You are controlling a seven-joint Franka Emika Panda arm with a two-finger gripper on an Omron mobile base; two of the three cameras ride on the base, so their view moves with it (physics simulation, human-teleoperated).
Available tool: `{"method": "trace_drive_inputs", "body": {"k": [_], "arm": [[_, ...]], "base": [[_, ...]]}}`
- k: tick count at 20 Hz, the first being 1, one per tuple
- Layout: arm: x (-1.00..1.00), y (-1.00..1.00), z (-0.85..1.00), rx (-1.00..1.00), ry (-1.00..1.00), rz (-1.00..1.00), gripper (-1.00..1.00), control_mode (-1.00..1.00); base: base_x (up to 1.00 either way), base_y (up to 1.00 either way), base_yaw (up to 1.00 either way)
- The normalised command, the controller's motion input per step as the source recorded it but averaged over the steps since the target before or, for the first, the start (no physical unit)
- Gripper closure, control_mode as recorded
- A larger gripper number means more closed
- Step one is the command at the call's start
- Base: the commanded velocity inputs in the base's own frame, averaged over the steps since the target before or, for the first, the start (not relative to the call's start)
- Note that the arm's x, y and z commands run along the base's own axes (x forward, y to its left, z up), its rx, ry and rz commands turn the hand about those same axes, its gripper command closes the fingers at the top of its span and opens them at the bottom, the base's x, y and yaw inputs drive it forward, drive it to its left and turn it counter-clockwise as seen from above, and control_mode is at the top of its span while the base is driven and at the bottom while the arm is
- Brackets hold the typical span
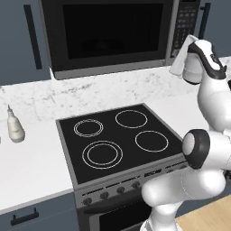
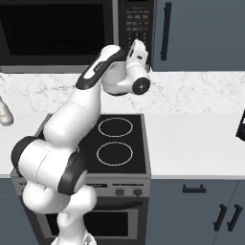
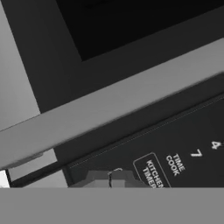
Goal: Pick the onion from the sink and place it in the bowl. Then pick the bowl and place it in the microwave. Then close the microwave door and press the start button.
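Wide black glass microwave door (image 1: 113,29) sits closed, pincer (image 3: 110,178) tips pinched together against the right-hand keypad panel (image 3: 175,144); I'd push straight, gently, squarely onto start.

Microwave (image 1: 113,36) hung above the cooktop (image 1: 119,140), keypad panel (image 2: 136,26) on its right side. Bottle (image 1: 15,126) stood on the counter (image 1: 31,167) left of the cooktop.

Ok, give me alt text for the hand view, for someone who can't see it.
Close-up of the microwave keypad panel, with the shut gripper tips right at its lower edge beside buttons reading Kitchen Timer and Time Cook. The grey frame of the closed microwave door crosses the picture diagonally, with its dark glass above.
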Motion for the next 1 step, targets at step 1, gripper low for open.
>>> {"method": "trace_drive_inputs", "body": {"k": [1], "arm": [[0.0, -0.33, 0.0, 0.03, 0.0, 0.0, 1.0, -1.0]], "base": [[0.0, 0.0, 0.0]]}}
